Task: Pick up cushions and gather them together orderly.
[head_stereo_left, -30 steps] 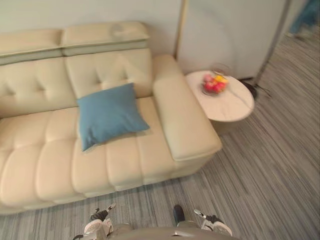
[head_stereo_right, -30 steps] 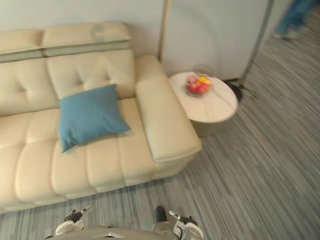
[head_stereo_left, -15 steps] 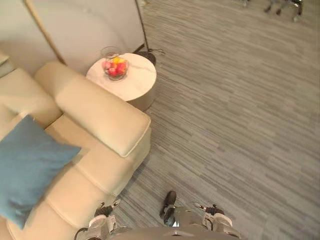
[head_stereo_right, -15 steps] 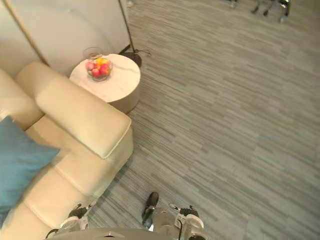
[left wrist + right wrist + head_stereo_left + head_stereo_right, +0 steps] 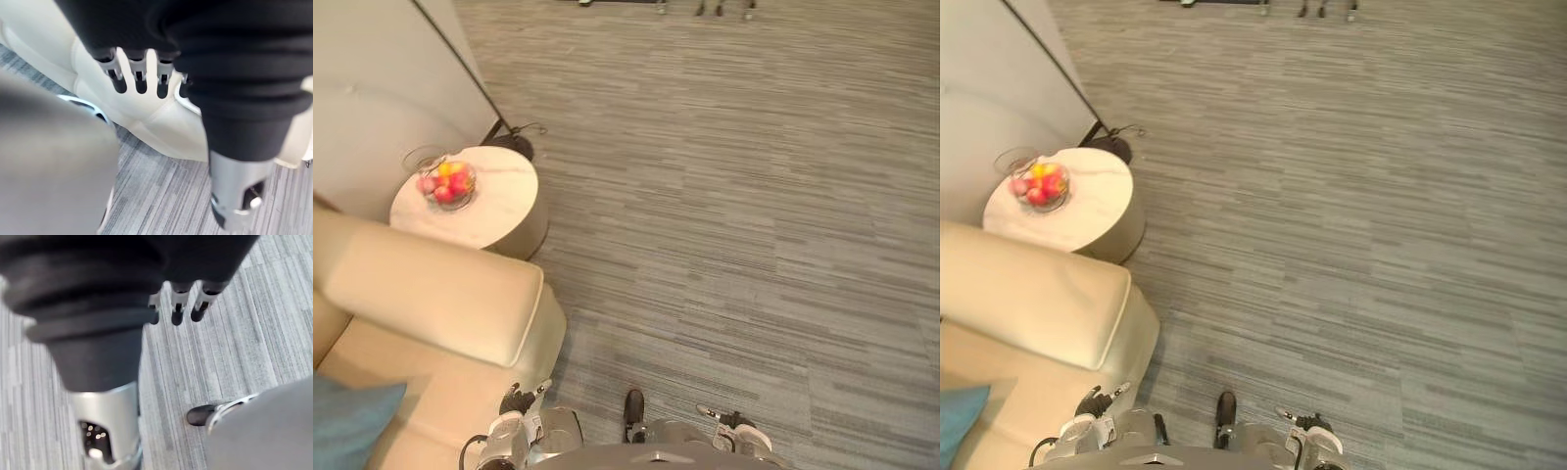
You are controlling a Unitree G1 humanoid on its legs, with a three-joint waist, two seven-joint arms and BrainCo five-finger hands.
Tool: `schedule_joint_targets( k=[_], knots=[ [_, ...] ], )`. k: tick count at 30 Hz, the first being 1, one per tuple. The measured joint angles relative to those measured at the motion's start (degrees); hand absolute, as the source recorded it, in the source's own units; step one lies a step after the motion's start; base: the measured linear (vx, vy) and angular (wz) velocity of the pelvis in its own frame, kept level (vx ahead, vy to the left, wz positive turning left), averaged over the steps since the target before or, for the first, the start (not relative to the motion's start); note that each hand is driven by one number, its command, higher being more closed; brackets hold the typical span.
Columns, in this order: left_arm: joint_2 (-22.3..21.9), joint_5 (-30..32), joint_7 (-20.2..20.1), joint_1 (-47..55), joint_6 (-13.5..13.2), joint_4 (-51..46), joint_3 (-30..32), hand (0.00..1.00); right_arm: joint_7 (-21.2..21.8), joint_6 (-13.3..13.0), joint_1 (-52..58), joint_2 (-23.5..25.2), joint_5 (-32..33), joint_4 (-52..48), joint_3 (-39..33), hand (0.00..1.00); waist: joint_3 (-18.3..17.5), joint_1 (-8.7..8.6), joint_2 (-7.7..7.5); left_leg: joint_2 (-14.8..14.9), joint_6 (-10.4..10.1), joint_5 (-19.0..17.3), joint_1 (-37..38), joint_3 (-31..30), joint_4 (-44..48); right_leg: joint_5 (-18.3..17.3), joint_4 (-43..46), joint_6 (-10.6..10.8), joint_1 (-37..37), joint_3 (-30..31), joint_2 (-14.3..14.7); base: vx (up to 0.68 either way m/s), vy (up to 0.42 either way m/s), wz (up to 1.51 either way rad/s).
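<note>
Cushion: a corner of a blue cushion [image 5: 347,426] shows at the lower left edge, lying on the seat of the cream sofa [image 5: 431,294]. Its long axis cannot be told.
Direction: it lies to the robot's left, across the seat, inside the armrest.
Nearer hand: the left hand [image 5: 139,73] hangs by the sofa's front, fingers straight and slack, holding nothing.
Other hand: the right hand [image 5: 177,303] hangs over the carpet [image 5: 734,225], fingers loose and empty, well apart from the cushion.
Edges: the armrest's end lies just ahead of the left hand. Beyond it stands a round side table [image 5: 499,211] with a fruit bowl [image 5: 445,183], and a floor lamp base [image 5: 512,140] sits near that.
Open room: bare carpet ahead and right. Reaching the cushion probably calls for a leftward turn.
</note>
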Motion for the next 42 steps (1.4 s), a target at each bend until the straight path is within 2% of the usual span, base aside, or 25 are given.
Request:
schedule_joint_targets(
  k=[3,4,5,6,8,9,12,15,20,22,23,24,25,27,28,30,32,35,36,37,38,39,40,41,42],
  knots=[
    [-0.7,0.0,0.1,0.1,0.0,0.0,1.4,0.00,-0.6,0.0,0.3,0.0,0.0,-0.3,-0.1,0.00,-0.1,0.48,0.06,-4.7,0.0,1.5,-0.2,-14.4,-7.3,-1.0,3.0,1.6,-1.6,5.3,-0.2,0.08,0.173,-0.98],
    [-0.9,0.1,0.1,0.2,0.0,0.1,1.5,0.00,-0.9,0.0,0.4,0.0,0.0,-0.8,-0.2,0.00,-0.4,0.49,0.42,-4.6,0.5,2.4,0.4,-14.7,-9.0,-1.5,4.2,2.4,-2.2,6.2,-0.2,0.08,0.221,-1.15],
    [-1.1,0.1,0.1,0.3,0.0,0.1,1.5,0.00,-0.9,0.0,0.6,0.1,0.0,-1.3,-0.3,0.00,-0.5,0.52,0.71,-4.4,0.3,2.8,1.1,-14.3,-10.1,-1.7,4.7,2.6,-2.5,6.6,-0.1,0.08,0.250,-1.10],
    [-0.9,0.1,0.1,0.4,0.0,0.1,1.5,0.00,-0.9,-0.1,1.6,0.6,0.0,-2.1,-0.9,0.00,-0.8,0.42,0.86,-4.1,-0.3,5.7,2.7,-12.0,-10.8,-2.4,5.7,3.7,-2.5,8.5,-0.2,0.11,0.272,-1.04],
    [-0.1,0.2,0.0,0.6,0.0,0.1,1.4,0.00,-0.9,-0.1,2.2,1.3,0.0,-2.4,-1.0,0.00,-1.7,0.33,-0.31,-4.3,0.2,5.7,3.6,-8.1,-11.7,-2.6,5.8,4.5,-2.6,9.2,-1.9,0.16,0.309,-0.96],
    [0.7,0.9,0.0,0.7,0.0,0.4,1.3,0.00,-0.9,-0.1,2.7,2.0,0.1,-2.3,-1.1,0.00,-2.7,0.45,-1.58,-5.0,1.0,6.1,5.0,-4.7,-13.4,-2.4,6.1,5.7,-3.1,10.4,-3.2,0.19,0.277,-0.70],
    [2.2,1.4,-0.1,0.2,0.1,2.3,-1.3,0.00,-0.8,-0.1,2.8,2.6,0.1,-1.8,-1.0,0.00,-3.7,0.00,-2.70,-6.8,1.7,6.5,8.2,-0.6,-16.1,-1.3,4.8,7.2,-3.0,13.2,-4.9,0.16,0.232,-0.63],
    [2.2,2.2,-0.1,-0.6,0.2,3.1,-3.1,0.00,-0.7,0.0,2.5,2.2,0.1,-1.6,-1.0,0.00,-4.4,-0.21,-2.83,-8.5,2.4,6.9,8.9,0.3,-17.7,0.2,2.2,8.3,-2.9,15.1,-5.7,0.10,0.138,-0.46],
    [2.4,2.3,-0.1,-0.6,0.3,4.9,-4.1,0.00,-0.5,-0.1,0.9,0.6,0.1,1.1,-0.1,0.00,-4.2,-0.01,-1.14,-9.8,2.8,7.1,12.8,3.9,-20.3,4.7,-2.6,9.0,-1.1,20.0,-5.7,0.05,0.093,-0.81],
    [2.4,2.3,-0.1,-0.6,0.2,5.1,-4.1,0.00,-0.5,-0.2,-0.2,0.0,0.1,1.8,0.6,0.00,-4.2,-0.02,-0.60,-8.9,3.0,7.2,13.7,7.3,-20.6,8.6,-5.3,7.7,-1.5,16.8,-4.9,-0.04,0.021,-1.10],
    [2.5,2.3,-0.1,-0.3,0.2,5.0,-4.1,0.00,-0.5,-0.1,-1.0,0.1,0.0,2.3,0.9,0.00,-4.0,0.12,0.01,-8.5,3.2,7.2,13.7,9.8,-21.0,5.4,-4.3,4.0,-2.2,10.1,-5.8,-0.05,-0.048,-1.21],
    [2.6,2.3,-0.1,-0.4,0.2,5.0,-4.6,0.00,-0.4,0.0,-1.7,-0.3,0.0,2.6,1.2,0.00,-3.8,-0.17,-0.28,-8.1,3.9,6.8,14.5,12.2,-21.3,1.6,-1.0,2.7,-3.6,1.0,-7.3,-0.05,-0.060,-1.12],
    [2.5,2.3,-0.1,-0.1,0.3,5.0,-5.7,0.00,-0.5,-0.1,-2.1,-0.9,0.0,2.6,1.2,0.00,-3.0,-0.29,1.16,-7.4,4.0,6.6,15.2,14.3,-21.3,-0.5,2.2,2.5,-4.7,-7.2,-9.3,-0.07,-0.069,-1.05],
    [2.8,2.2,-0.1,0.4,0.2,4.5,-6.6,0.00,-0.5,-0.2,-2.1,-1.4,-0.1,2.7,1.4,0.00,-2.7,-0.33,1.08,-6.8,3.6,6.4,16.9,17.6,-21.3,-2.8,6.9,2.3,-5.3,-19.0,-13.1,-0.04,-0.105,-0.90],
    [3.5,2.2,-0.1,0.6,0.1,4.5,-6.6,0.00,-0.6,-0.1,-2.0,-1.6,-0.1,2.8,1.5,0.00,-2.5,-0.45,1.15,-6.5,2.8,5.9,17.7,18.5,-21.3,-2.9,8.2,2.7,-5.3,-22.1,-14.1,0.02,-0.199,-0.76],
    [3.7,2.2,-0.1,0.7,0.2,4.6,-7.1,0.00,-0.6,-0.1,-1.9,-1.7,-0.1,2.8,1.7,0.00,-2.4,-1.11,1.21,-5.8,2.3,5.7,18.0,18.3,-21.3,-3.0,8.2,3.2,-5.3,-22.9,-13.3,0.01,-0.170,-0.50],
    [3.7,2.2,-0.1,0.6,0.2,4.5,-7.6,0.00,-0.6,0.0,-1.8,-1.9,-0.1,3.3,1.7,0.00,-1.9,-1.44,0.80,-4.4,1.7,6.1,17.6,17.9,-21.2,-1.0,5.5,4.0,-5.4,-19.7,-10.5,-0.01,-0.227,-0.61],
    [3.7,2.1,0.0,0.6,0.2,4.5,-7.5,0.00,-0.7,0.0,-2.3,-2.1,-0.1,3.5,1.7,0.00,-1.8,-1.45,0.60,-3.6,1.2,6.4,17.8,16.3,-22.5,-1.1,2.6,3.4,-5.5,-17.3,-7.6,-0.01,-0.155,-0.71],
    [3.7,1.7,0.0,0.6,0.2,4.6,-7.3,0.00,-0.7,0.0,-2.1,-2.3,0.2,4.3,1.3,0.00,-1.7,-1.57,0.99,-2.6,0.6,6.4,18.8,16.9,-23.3,-2.2,2.6,2.9,-5.9,-17.0,-5.7,0.04,-0.135,-0.69],
    [3.6,1.2,0.1,0.4,0.2,4.6,-7.3,0.00,-0.7,-0.1,-2.8,-2.8,0.9,4.3,1.0,0.00,-1.4,-1.67,2.38,0.1,-1.5,4.0,18.0,17.6,-21.2,-4.7,6.2,1.7,-7.0,-17.1,-4.9,0.04,-0.107,-0.63],
    [3.7,1.1,0.1,0.1,0.2,4.7,-7.3,0.00,-0.7,-0.2,-3.0,-2.6,1.1,4.3,1.0,0.00,-0.7,-1.69,1.67,0.5,-2.0,2.8,17.6,18.0,-18.7,-5.5,8.6,1.3,-7.9,-17.2,-5.4,0.00,-0.052,-0.41],
    [4.1,0.7,0.1,-0.7,0.3,4.6,-6.6,0.00,-0.8,-0.2,-3.3,-2.5,1.3,4.4,0.8,0.00,0.4,-1.67,0.62,1.7,-1.7,1.1,16.7,18.1,-12.6,-5.5,10.0,1.3,-7.9,-16.6,-5.2,-0.03,-0.064,-0.29],
    [4.2,0.5,0.0,-0.9,0.2,4.1,-6.1,0.00,-0.8,-0.2,-2.9,-2.2,1.3,4.5,0.1,0.00,0.9,-1.47,-0.06,3.1,-0.2,1.9,14.0,17.3,-5.3,-5.7,9.1,1.0,-6.8,-16.4,-4.9,-0.01,-0.135,-0.21],
    [4.2,0.5,0.0,-0.9,0.2,3.2,-6.0,0.00,-1.0,-0.2,-2.2,-1.9,1.3,4.4,-0.1,0.00,1.1,-1.50,-0.54,3.8,2.8,3.7,11.0,16.0,1.1,-5.7,8.2,1.0,-6.0,-16.1,-5.1,0.03,-0.150,-0.11],
    [4.1,0.5,0.0,-0.9,0.2,2.4,-6.0,0.00,-1.1,-0.2,-1.8,-1.5,1.8,4.3,-0.3,0.00,1.1,-1.41,-1.54,3.9,4.1,4.9,8.9,14.8,5.1,-5.7,7.6,1.0,-5.1,-15.7,-5.3,0.06,-0.118,-0.17]
  ],
)
